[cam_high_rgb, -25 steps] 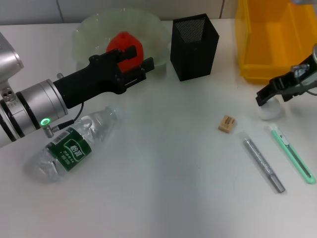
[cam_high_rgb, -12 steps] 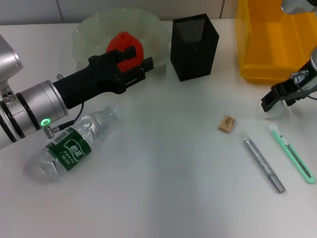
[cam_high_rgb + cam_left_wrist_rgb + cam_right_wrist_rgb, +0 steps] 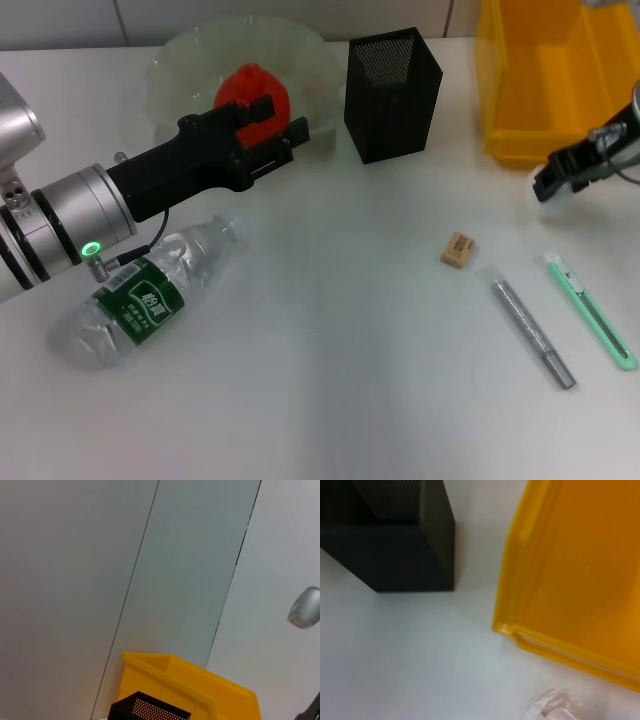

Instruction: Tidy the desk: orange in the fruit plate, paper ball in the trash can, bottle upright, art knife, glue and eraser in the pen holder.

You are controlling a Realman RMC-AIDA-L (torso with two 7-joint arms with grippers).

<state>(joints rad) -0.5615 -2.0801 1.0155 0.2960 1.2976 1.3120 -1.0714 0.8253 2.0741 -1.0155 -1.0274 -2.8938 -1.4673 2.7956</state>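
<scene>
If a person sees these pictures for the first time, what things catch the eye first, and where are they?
The bright orange fruit in the pale green glass plate at the back left stands out, with the left claw just in front of it. At the back right is the big yellow plastic bin; the right claw holds the white paper ball beside it.

Paper ball (image 3: 551,706) beside yellow bin (image 3: 580,575); black pen holder (image 3: 395,540)

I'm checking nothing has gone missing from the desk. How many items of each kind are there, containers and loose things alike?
Containers: 3 (fruit plate, pen holder, yellow bin)
Stationery: 3 (eraser, glue, art knife)
Fruit: 1 (orange)
Bottles: 1 (bottle, lying down)
Paper balls: 1 (paper ball)
Total: 9
</scene>
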